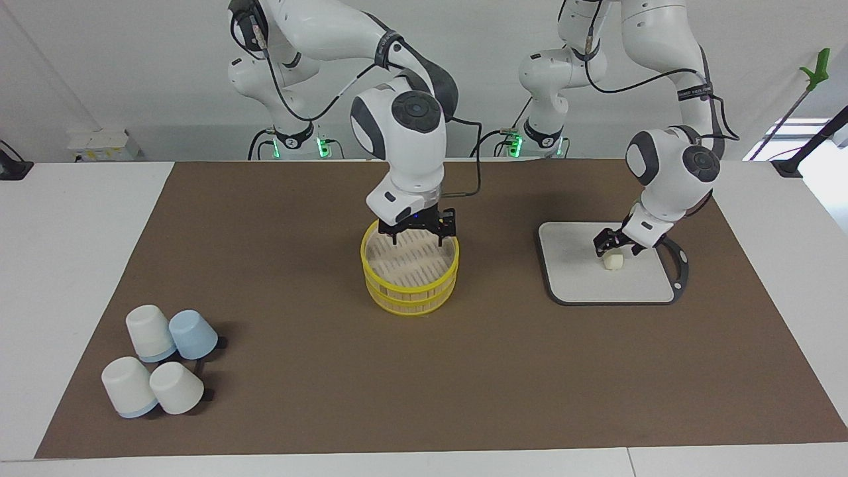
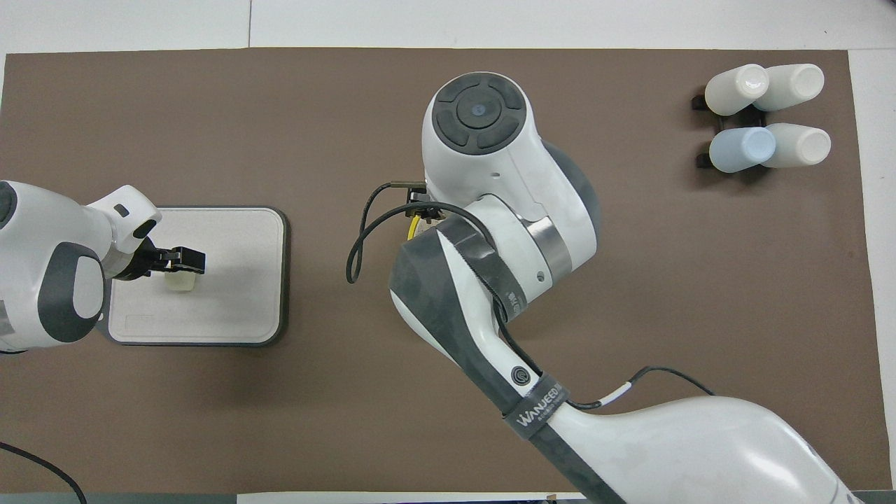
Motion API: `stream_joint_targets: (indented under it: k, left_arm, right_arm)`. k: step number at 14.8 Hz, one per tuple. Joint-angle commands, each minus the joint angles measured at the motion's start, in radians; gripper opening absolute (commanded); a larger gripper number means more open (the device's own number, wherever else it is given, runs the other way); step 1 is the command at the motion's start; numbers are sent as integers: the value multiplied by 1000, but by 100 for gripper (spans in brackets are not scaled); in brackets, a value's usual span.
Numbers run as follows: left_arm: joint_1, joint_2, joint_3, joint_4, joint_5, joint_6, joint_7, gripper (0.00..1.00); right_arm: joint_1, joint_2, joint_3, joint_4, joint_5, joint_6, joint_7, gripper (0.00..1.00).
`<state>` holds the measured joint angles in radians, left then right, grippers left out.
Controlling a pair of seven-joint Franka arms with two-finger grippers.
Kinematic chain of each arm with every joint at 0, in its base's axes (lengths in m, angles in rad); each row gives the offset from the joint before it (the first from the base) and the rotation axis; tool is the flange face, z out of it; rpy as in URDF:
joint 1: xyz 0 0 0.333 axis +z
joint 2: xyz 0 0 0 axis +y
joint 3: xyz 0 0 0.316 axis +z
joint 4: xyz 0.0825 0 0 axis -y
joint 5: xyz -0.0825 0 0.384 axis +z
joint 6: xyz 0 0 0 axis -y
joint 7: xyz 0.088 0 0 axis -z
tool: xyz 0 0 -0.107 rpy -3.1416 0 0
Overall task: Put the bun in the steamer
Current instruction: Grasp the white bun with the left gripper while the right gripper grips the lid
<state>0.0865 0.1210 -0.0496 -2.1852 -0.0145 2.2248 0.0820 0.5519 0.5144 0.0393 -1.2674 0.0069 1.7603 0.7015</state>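
Observation:
The bun (image 1: 613, 263) is a small cream-white lump lying on the grey cutting board (image 1: 576, 278); it also shows in the overhead view (image 2: 180, 282). My left gripper (image 1: 615, 250) hangs just over the bun, fingers open on either side of its top; it shows in the overhead view too (image 2: 183, 261). The yellow-rimmed two-tier steamer (image 1: 410, 275) stands mid-table with nothing on its slatted floor. My right gripper (image 1: 417, 233) is open and empty, well above the half of the steamer farther from the robots. In the overhead view the right arm hides nearly all of the steamer (image 2: 416, 222).
Several upturned white and pale-blue cups (image 1: 159, 361) stand at the right arm's end of the brown mat (image 1: 298, 397), farther from the robots than the steamer; they also show in the overhead view (image 2: 764, 119). The cutting board (image 2: 231, 308) lies at the left arm's end.

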Motion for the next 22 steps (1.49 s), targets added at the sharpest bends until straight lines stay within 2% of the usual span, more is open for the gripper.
stream_joint_targets:
  k: [1,2,5,6,10,15,17,18,21,22]
  left_arm:
    - [-8,8,7,-18,19,33,-19,100]
    - [-7,9,7,-18,19,36,-19,98]
    - [-7,9,7,-18,19,35,-19,83]
    - [-7,9,7,-18,19,35,-19,81]
    - [-7,9,7,-19,19,35,-19,81]
    - [-7,8,7,-25,19,36,-18,80]
    - [-5,8,8,-25,19,36,-16,76]
    - [-7,8,8,-25,19,36,-16,73]
    - [-5,8,8,-24,19,36,-13,57]
    - [-5,9,8,-24,19,36,-15,51]
  right_arm:
    - [49,55,-10,75,-5,-2,42,99]
    - [69,59,-10,72,-10,10,74,99]
    - [95,76,-9,71,-13,39,122,99]
    - [98,78,-7,66,-10,63,125,99]
    - [102,65,-7,-10,-15,146,125,98]
    - [108,61,-7,-58,-30,172,125,96]
    - [109,56,-6,-64,-28,174,125,86]
    - [109,55,-6,-70,-25,174,125,74]
    - [129,56,-6,-79,-22,174,133,33]
    - [131,56,-4,-89,-25,173,133,7]
